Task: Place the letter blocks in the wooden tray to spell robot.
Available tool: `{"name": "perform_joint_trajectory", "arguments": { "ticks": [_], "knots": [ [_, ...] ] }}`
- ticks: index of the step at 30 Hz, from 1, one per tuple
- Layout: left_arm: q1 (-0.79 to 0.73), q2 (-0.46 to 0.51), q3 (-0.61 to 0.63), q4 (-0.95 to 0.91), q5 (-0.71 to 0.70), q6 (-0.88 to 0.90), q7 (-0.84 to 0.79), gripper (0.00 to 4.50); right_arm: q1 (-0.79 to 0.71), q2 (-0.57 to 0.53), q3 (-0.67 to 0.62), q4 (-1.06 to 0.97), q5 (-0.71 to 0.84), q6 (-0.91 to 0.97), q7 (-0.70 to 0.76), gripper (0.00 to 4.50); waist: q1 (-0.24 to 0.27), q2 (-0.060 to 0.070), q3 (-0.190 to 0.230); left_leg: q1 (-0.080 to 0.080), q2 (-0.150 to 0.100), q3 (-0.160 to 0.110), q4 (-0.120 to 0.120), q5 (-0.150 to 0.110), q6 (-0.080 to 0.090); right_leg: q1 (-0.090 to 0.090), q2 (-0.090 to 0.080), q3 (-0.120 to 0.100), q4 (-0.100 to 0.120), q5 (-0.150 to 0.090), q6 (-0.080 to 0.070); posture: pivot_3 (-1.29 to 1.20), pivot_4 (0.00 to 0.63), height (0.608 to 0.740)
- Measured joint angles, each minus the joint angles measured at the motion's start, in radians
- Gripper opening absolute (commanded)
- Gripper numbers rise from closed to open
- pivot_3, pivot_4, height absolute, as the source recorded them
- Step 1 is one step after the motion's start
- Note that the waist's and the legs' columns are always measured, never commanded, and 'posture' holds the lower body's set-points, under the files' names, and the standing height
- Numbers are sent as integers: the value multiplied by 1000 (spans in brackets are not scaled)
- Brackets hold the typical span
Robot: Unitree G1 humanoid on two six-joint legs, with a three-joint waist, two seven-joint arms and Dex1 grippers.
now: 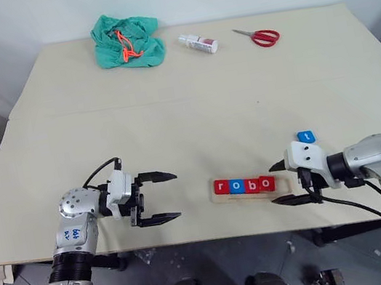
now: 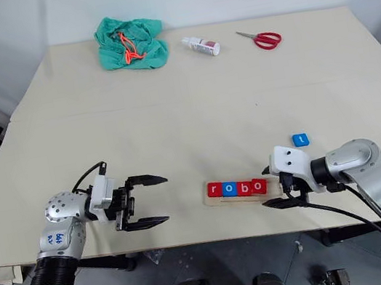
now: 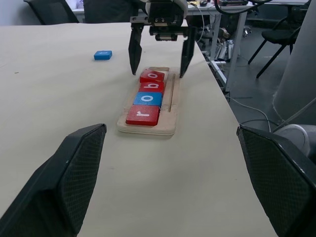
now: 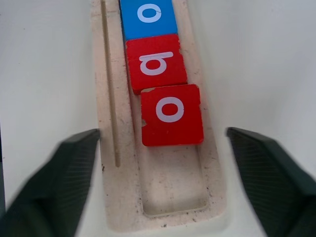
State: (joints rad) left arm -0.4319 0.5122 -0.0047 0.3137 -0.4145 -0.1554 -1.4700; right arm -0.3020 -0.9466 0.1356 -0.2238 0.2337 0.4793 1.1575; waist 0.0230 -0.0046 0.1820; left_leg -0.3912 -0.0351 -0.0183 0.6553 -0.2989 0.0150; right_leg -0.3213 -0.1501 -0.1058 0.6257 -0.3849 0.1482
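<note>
The wooden tray [image 1: 245,198] lies near the table's front edge. In its groove sit a red r [image 1: 220,187], a blue o [image 1: 236,187], a red b [image 1: 251,185] and a red o [image 4: 171,114]. That last tile sits slightly askew, with bare groove [image 4: 174,185] beyond it. A blue t block [image 1: 305,137] lies on the table behind my right gripper. My right gripper [image 1: 273,185] is open, its fingers on either side of the tray's right end and gripping nothing. Left of the tray, my left gripper [image 1: 177,194] is open and points level toward it.
At the far side of the table lie a green cloth with an orange cord [image 1: 126,41], a small white bottle [image 1: 199,43] and red scissors [image 1: 258,36]. The table's front edge [image 1: 214,233] runs just below the tray.
</note>
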Motion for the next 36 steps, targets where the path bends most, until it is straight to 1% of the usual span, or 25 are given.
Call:
{"name": "perform_joint_trajectory", "arguments": {
  "ticks": [3,6,8,11,13,17,23,33,36],
  "knots": [
    [0,-2,0,1,0,0,3,4500,-8,14,-31,-17,22,23,-25,4481,0,0,0,0,0,0,0,0,0,0,0,0,0,0,0,0,150,740],
    [-3,-6,-1,1,0,-1,6,4500,-40,55,-77,-20,49,69,-82,3881,0,0,0,0,0,0,0,0,0,0,0,0,0,0,0,0,150,740],
    [-6,-11,-1,1,0,-1,8,4500,-40,56,-82,-27,68,91,-88,3232,0,0,0,0,0,0,0,0,0,0,0,0,0,0,0,0,150,740],
    [-6,-13,-1,2,0,-2,11,4500,-41,56,-74,-26,64,107,-103,2129,1,0,0,0,0,0,-1,0,0,0,0,0,0,0,0,0,150,740],
    [-6,-16,-2,2,0,-4,12,4500,-43,56,-69,-26,62,119,-110,1469,0,0,0,0,0,0,-1,0,0,0,0,0,0,0,0,0,150,740],
    [-5,-17,-1,2,0,-7,15,4500,-48,47,-54,-24,46,183,-125,29,0,0,0,0,0,0,-1,0,0,0,0,0,0,0,0,0,150,740],
    [-5,-17,-1,1,0,-7,20,4500,-48,46,-24,-21,40,187,-122,29,0,0,0,0,0,0,-1,0,0,0,0,0,0,0,0,0,150,740],
    [-1,-17,-1,-1,0,-7,33,4500,-47,45,-26,-23,41,181,-121,29,0,0,0,0,0,0,0,0,0,0,0,0,0,0,0,0,150,740],
    [-2,-18,-2,-4,0,-7,36,4500,-37,7,-41,-47,46,182,-113,29,2,0,0,0,0,0,-1,0,0,0,0,0,0,0,0,0,150,740]
  ]
}}
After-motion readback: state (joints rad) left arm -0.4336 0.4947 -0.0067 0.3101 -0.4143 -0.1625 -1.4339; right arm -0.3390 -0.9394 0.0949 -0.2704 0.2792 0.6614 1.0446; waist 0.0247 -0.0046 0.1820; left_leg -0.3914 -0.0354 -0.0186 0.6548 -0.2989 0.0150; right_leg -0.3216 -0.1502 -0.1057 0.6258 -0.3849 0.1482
